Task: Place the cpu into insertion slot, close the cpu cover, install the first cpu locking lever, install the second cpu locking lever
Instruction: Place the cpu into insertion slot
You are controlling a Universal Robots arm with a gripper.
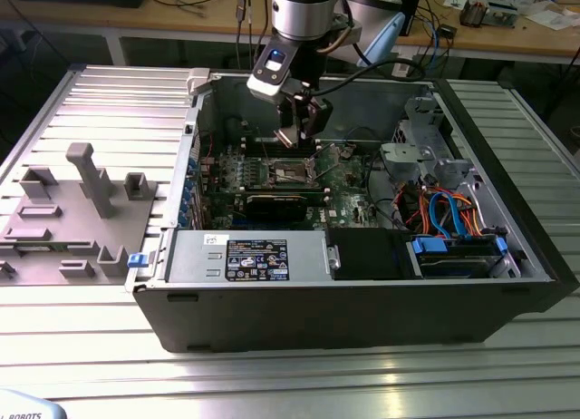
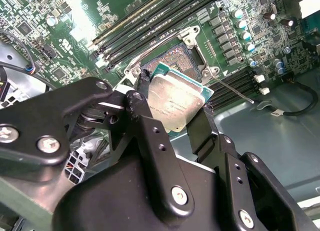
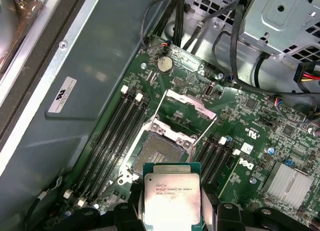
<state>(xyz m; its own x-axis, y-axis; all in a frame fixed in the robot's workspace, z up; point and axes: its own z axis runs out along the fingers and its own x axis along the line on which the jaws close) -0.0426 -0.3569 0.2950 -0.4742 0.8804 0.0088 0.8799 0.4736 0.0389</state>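
My gripper is shut on the cpu, a flat square chip with a silvery top and a green edge, pinched at two opposite sides by black fingers. In the first wrist view the cpu hangs just short of the insertion slot, whose dark pin field lies bare. The cpu cover stands swung open beyond the slot, with two thin wire levers raised beside it. In the exterior view my gripper hovers inside the computer case, a little above the insertion slot.
Long black memory slots flank the socket on both sides. A metal drive cage with blue and orange cables fills the exterior view's right of the case. The case walls ring the board. A grey fixture tray lies outside at the exterior view's left.
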